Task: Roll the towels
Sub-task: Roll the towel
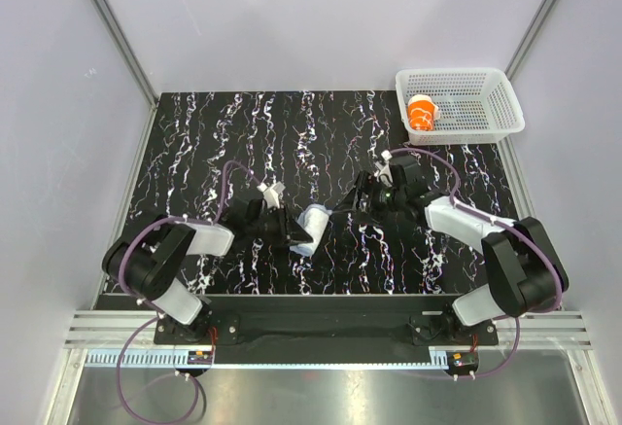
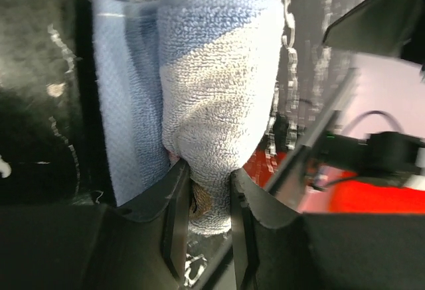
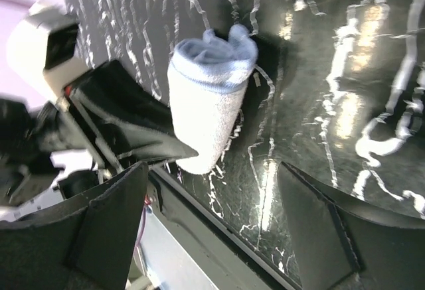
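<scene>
Table top (image 1: 194, 143): black, glossy, white marble-like veins running near to far (bright glare patches in right wrist view). White mesh basket (image 1: 481, 104) at far right corner, long side across table. Pale plain walls (image 1: 321, 17) on three sides. Aluminium posts slant up from far corners: left post (image 1: 115, 31), right post (image 1: 536, 17). Slotted aluminium rail (image 1: 107, 328) along near edge; toothed white strip (image 1: 321, 358) just below it.

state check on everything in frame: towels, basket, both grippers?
blue towel: rolled, one end pinched by the left gripper
orange towel: rolled, lying in the basket
basket: upright, holding only the orange towel
left gripper: shut on the blue towel's end
right gripper: open, empty, facing the blue towel
</scene>
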`<state>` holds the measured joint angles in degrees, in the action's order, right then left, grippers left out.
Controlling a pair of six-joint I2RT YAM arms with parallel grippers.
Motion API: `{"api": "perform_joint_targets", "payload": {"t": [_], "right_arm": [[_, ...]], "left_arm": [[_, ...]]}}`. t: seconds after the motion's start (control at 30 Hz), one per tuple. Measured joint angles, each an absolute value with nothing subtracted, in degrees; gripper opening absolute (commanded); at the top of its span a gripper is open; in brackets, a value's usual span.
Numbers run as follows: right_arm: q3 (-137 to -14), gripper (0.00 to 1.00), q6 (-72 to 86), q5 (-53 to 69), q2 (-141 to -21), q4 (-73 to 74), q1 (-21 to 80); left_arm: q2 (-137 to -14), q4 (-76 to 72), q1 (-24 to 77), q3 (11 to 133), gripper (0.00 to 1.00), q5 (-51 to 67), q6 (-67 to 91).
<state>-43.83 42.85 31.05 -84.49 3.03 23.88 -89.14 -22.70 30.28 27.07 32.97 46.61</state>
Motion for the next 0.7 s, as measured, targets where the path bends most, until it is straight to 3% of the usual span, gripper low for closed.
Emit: {"api": "perform_joint_targets", "payload": {"t": [0.4, 0.7], "right_arm": [[-40.8, 0.72, 46.0, 30.5, -94.2, -15.7, 35.7], [-40.5, 0.7, 48.7, 29.2, -100.7, -22.2, 37.1]], "left_arm": [[-93.5, -29.9, 24.0, 24.6, 0.03, 42.7, 53.0], [-94.4, -28.6, 20.5, 24.3, 0.03, 45.2, 54.4]]}}
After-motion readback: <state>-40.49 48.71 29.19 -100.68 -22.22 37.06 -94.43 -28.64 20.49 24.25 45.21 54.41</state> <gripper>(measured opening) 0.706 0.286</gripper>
